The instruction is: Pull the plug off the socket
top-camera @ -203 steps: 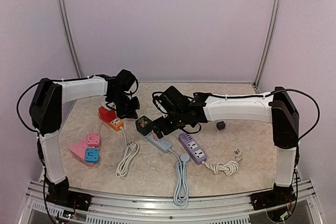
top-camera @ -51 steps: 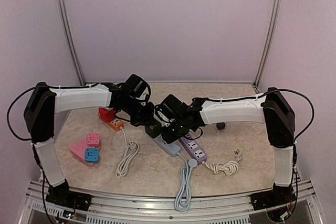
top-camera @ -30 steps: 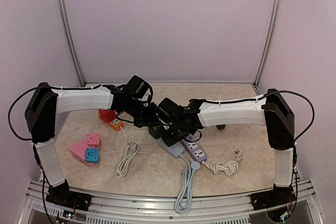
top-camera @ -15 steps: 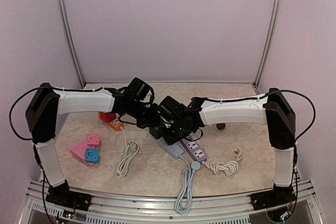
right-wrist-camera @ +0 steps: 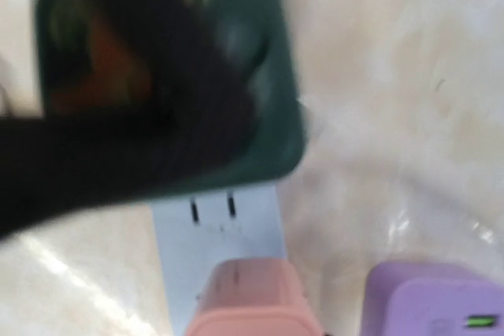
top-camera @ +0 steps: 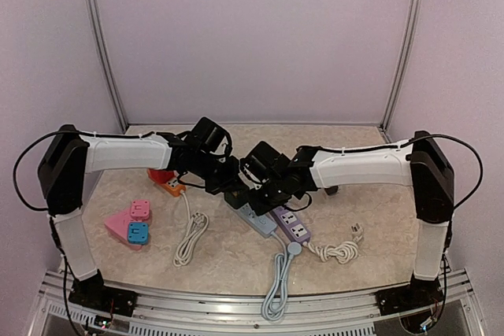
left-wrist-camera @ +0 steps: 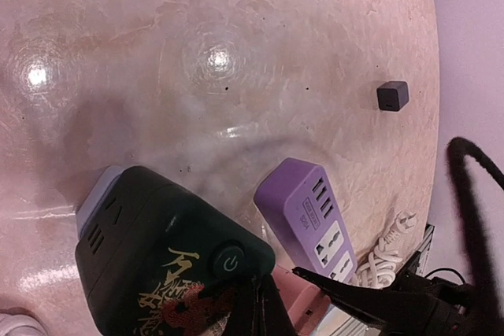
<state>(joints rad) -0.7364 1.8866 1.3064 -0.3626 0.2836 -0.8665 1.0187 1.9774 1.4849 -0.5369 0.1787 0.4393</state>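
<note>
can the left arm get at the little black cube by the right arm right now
Probably not easily. The black cube lies beyond the purple power strip, and the right arm stretches across beside it, so the left gripper, shut at the dark green plug, would likely bump that arm.

On the dark green plug (left-wrist-camera: 165, 249), seen from the left wrist, there are gold Chinese characters. The first looks like 万; the rest run under a red mark and I cannot make them out. Its round button (left-wrist-camera: 228, 262) carries a power sign. The purple power strip (left-wrist-camera: 303, 202) has faint small print, too tiny to read. The other views show nothing legible.
</note>
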